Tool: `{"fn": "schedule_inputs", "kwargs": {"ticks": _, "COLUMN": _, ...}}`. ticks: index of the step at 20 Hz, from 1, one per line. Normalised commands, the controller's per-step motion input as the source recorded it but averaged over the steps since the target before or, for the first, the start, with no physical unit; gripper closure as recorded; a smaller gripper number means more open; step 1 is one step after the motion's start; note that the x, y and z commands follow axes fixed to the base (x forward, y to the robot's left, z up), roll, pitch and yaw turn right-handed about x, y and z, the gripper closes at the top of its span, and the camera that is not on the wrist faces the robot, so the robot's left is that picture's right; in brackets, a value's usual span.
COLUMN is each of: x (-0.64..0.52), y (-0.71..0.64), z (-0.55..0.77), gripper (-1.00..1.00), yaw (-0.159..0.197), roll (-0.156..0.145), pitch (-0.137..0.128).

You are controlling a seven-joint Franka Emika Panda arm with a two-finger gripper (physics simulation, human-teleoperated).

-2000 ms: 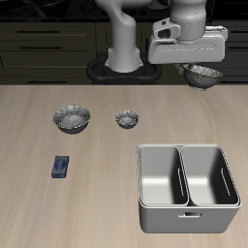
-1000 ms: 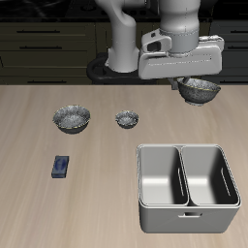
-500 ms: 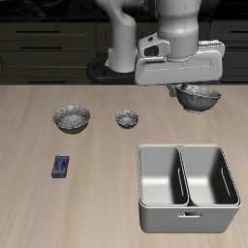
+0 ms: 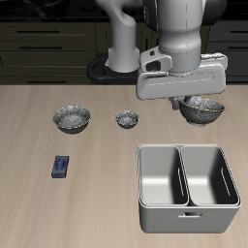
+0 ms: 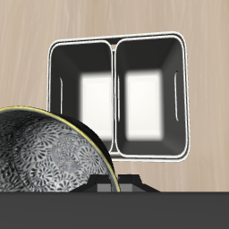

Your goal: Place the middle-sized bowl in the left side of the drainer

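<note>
My gripper [image 4: 191, 101] is shut on the rim of the middle-sized bowl [image 4: 202, 109], a crinkly silvery bowl with a dark inside. It hangs in the air just behind the drainer [image 4: 184, 148], over the table. The drainer is a grey two-compartment tub near the front edge, and both compartments are bare. The bowl hangs closest to the back rim of the right side. In the wrist view the bowl [image 5: 45, 161] fills the near field, with the drainer [image 5: 114, 89] beyond it; the fingers [image 5: 114, 185] barely show.
The wider silvery bowl [image 4: 72, 118] and the tiniest silvery bowl [image 4: 126, 119] sit on the table farther back, away from the drainer. A small blue block [image 4: 61, 167] lies nearer the front edge. The robot base [image 4: 121, 58] stands at the back.
The gripper has carried the bowl forward and down from the table's back toward the drainer's back rim. Nothing else moved.
</note>
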Motion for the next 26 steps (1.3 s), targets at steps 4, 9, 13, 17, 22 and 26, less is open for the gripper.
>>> {"fn": "schedule_inputs", "kwargs": {"ticks": 4, "x": 0.19, "y": 0.10, "z": -0.07, "gripper": 1.00, "yaw": 0.027, "roll": 0.029, "pitch": 0.006}}
{"fn": "schedule_inputs", "kwargs": {"ticks": 9, "x": 0.18, "y": -0.03, "z": -0.04, "gripper": 1.00, "yaw": -0.006, "roll": -0.012, "pitch": 0.008}}
{"fn": "schedule_inputs", "kwargs": {"ticks": 13, "x": 0.17, "y": -0.18, "z": -0.02, "gripper": 1.00, "yaw": -0.018, "roll": -0.044, "pitch": 0.009}}
{"fn": "schedule_inputs", "kwargs": {"ticks": 17, "x": 0.12, "y": -0.14, "z": -0.08, "gripper": 1.00, "yaw": -0.008, "roll": -0.037, "pitch": 0.010}}
{"fn": "schedule_inputs", "kwargs": {"ticks": 22, "x": 0.08, "y": 0.00, "z": -0.14, "gripper": 1.00, "yaw": 0.007, "roll": -0.030, "pitch": 0.015}}
{"fn": "schedule_inputs", "kwargs": {"ticks": 26, "x": 0.02, "y": 0.00, "z": -0.13, "gripper": 1.00, "yaw": -0.017, "roll": -0.042, "pitch": 0.023}}
